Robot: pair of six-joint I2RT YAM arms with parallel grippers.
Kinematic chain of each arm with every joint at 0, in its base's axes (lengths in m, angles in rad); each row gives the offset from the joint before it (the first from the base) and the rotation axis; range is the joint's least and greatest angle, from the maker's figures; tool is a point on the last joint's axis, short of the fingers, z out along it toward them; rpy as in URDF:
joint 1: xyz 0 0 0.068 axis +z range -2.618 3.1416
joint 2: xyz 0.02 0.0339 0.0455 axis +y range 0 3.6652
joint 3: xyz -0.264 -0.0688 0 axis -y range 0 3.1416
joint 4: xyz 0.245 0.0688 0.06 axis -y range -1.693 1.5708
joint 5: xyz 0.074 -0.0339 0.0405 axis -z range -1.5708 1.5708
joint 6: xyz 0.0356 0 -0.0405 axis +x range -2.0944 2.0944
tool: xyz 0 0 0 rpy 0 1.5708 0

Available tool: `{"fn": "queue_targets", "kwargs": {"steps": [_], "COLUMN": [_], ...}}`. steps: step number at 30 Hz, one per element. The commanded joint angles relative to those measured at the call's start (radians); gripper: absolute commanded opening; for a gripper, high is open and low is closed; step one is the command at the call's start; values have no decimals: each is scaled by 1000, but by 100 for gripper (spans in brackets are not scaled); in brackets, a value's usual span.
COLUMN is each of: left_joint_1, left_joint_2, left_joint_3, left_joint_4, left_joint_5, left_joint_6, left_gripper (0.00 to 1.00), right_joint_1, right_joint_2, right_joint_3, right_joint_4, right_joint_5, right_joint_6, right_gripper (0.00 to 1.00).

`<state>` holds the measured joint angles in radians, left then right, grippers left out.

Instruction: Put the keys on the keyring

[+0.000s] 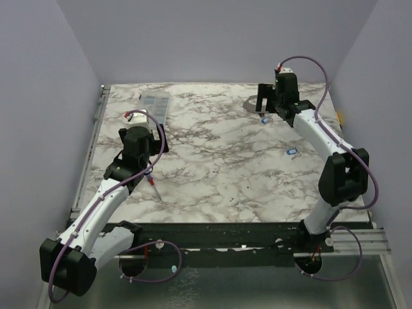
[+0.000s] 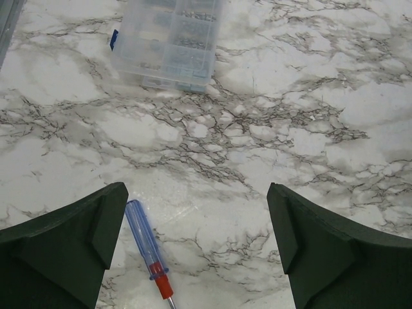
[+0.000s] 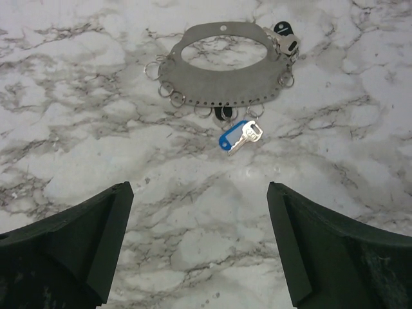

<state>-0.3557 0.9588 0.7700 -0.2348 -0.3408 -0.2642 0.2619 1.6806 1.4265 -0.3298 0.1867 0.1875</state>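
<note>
The keyring (image 3: 212, 82) is a grey metal ring with small split rings along its rim, lying flat at the far right of the table (image 1: 252, 103). A blue-headed key (image 3: 237, 138) lies at its near edge and also shows in the top view (image 1: 264, 120). A dark-headed key (image 3: 281, 29) and silver keys sit at its far right side. Another blue key (image 1: 290, 152) lies loose, nearer the right arm. My right gripper (image 3: 199, 190) is open and empty, hovering just short of the ring (image 1: 264, 104). My left gripper (image 2: 197, 193) is open and empty at the left (image 1: 149, 166).
A blue and red screwdriver (image 2: 149, 248) lies on the marble beside my left gripper's left finger, also seen from above (image 1: 152, 183). A clear plastic compartment box (image 2: 168, 40) stands at the back left (image 1: 156, 105). Grey walls enclose the table on three sides.
</note>
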Motion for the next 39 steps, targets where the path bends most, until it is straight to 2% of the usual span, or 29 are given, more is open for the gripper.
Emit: {"fn": "queue_targets", "kwargs": {"steps": [1, 6, 15, 22, 29, 39], "left_joint_1": [-7, -8, -8, -8, -8, -8], "left_joint_2": [9, 21, 56, 71, 84, 93], "left_joint_3": [16, 18, 27, 29, 32, 33], "left_joint_4": [-18, -18, -18, -16, -15, -15], "left_joint_5": [-2, -2, -7, -15, -12, -14], "left_joint_6": [8, 8, 13, 16, 17, 19], "left_gripper": [99, 99, 99, 99, 99, 99], "right_joint_1": [-41, -71, -113, -137, -168, -212], "right_joint_2": [149, 328, 562, 637, 675, 800], "right_joint_3": [156, 339, 565, 575, 590, 731], "right_joint_4": [-68, -108, -207, -204, -163, -153], "right_joint_5": [-7, 15, 30, 10, -27, -37], "right_joint_6": [-34, -65, -20, 25, -8, -26], "right_gripper": [94, 78, 73, 67, 66, 62]}}
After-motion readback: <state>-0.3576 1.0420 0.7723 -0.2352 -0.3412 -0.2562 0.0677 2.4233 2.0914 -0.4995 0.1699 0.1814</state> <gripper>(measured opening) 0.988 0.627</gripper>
